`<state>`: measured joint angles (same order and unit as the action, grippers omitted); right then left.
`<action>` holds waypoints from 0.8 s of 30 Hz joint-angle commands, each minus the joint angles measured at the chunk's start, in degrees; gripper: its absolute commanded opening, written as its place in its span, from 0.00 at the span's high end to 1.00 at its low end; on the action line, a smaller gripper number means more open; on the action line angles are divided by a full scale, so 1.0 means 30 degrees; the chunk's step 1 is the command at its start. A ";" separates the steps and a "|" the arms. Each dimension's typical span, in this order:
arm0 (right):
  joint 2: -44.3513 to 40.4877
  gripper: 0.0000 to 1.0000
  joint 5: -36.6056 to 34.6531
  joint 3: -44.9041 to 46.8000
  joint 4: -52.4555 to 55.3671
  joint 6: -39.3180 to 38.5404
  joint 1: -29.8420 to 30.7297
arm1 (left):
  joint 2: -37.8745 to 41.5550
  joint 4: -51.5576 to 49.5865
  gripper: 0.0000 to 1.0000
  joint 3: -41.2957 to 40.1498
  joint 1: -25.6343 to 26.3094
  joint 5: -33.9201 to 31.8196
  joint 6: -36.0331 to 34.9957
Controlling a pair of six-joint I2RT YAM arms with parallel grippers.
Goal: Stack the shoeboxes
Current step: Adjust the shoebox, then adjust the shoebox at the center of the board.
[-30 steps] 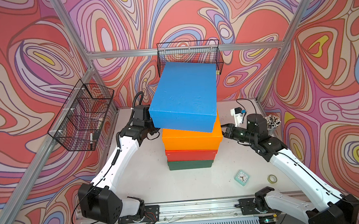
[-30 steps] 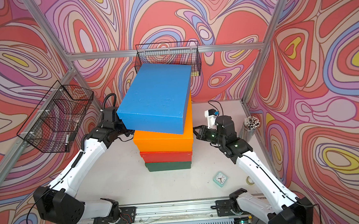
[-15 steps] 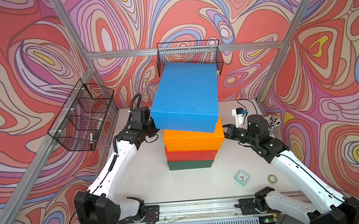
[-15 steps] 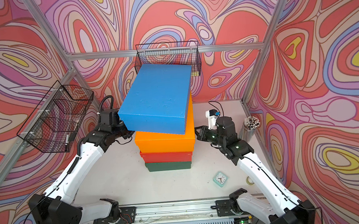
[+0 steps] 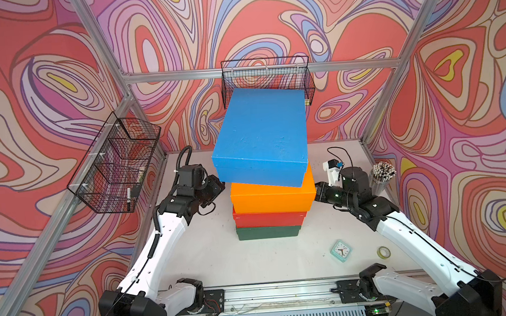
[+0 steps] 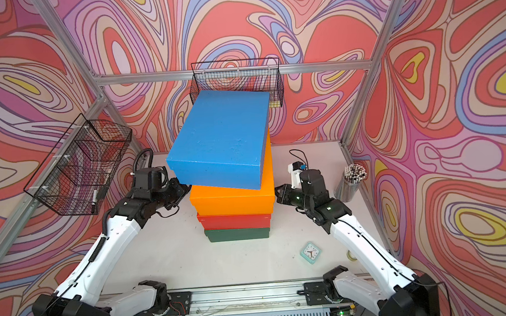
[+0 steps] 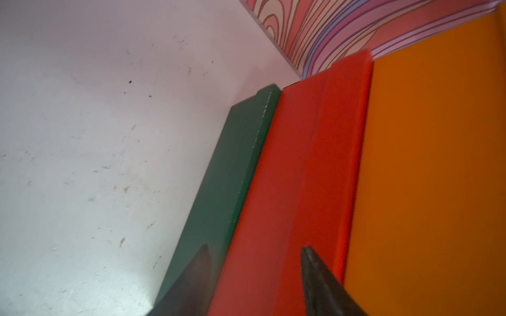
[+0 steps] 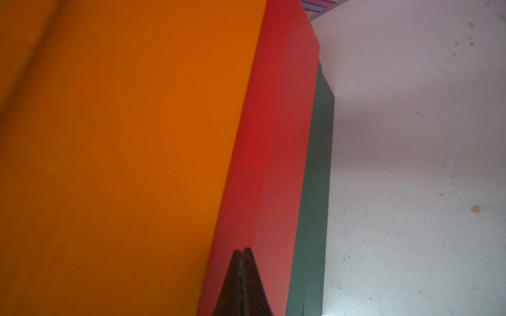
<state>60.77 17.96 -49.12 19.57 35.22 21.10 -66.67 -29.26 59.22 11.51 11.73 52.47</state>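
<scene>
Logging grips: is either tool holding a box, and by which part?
Nothing is held: left tool open, right tool shut empty, both beside the shoeboxes.

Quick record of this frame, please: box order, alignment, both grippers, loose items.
order, bottom to top: dark green box, red box, orange box, blue box
alignment: blue box twisted out of line with those below
left gripper: open, empty, beside the boxes
right gripper: shut, empty, on their opposite side
loose on table: clock, tape roll
</scene>
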 commanded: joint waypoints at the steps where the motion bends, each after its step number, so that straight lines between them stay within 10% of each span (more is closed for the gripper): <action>1: 0.0082 1.00 -0.1144 0.0536 0.0330 -0.0093 0.0085 | -0.0056 0.0266 0.73 -0.1337 -0.0144 -0.0203 -0.0146; 8: 0.2181 1.00 -0.1552 0.0909 -0.0280 -0.0278 -0.0294 | -0.1005 0.0986 0.95 -0.2285 -0.0233 0.0470 -0.0059; 24: 1.0354 1.00 0.0911 -0.4037 -0.0898 0.0273 -0.2041 | -0.3368 0.4567 0.95 -0.2670 -0.1550 0.2928 -0.0131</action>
<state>89.69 19.25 -58.65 18.02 35.24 15.18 -74.54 -18.87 51.94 7.57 17.61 52.49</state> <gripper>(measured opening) 0.042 0.052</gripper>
